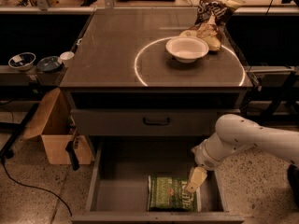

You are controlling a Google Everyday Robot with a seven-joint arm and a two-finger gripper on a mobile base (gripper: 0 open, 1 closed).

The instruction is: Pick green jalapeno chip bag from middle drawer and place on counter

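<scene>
The green jalapeno chip bag (pixel 171 193) lies flat on the floor of the open middle drawer (pixel 122 186), near its front right. My gripper (pixel 194 181) hangs from the white arm on the right and points down at the bag's right edge, at or just above it. The counter (pixel 112 50) is the grey-brown cabinet top with a thin white circle line, above the drawer.
A white bowl (pixel 187 48) and a dark brown chip bag (pixel 213 12) sit on the counter's right half. The closed drawer front with a black handle (pixel 156 121) is above the open drawer. A cardboard box (pixel 55 133) stands on the floor to the left.
</scene>
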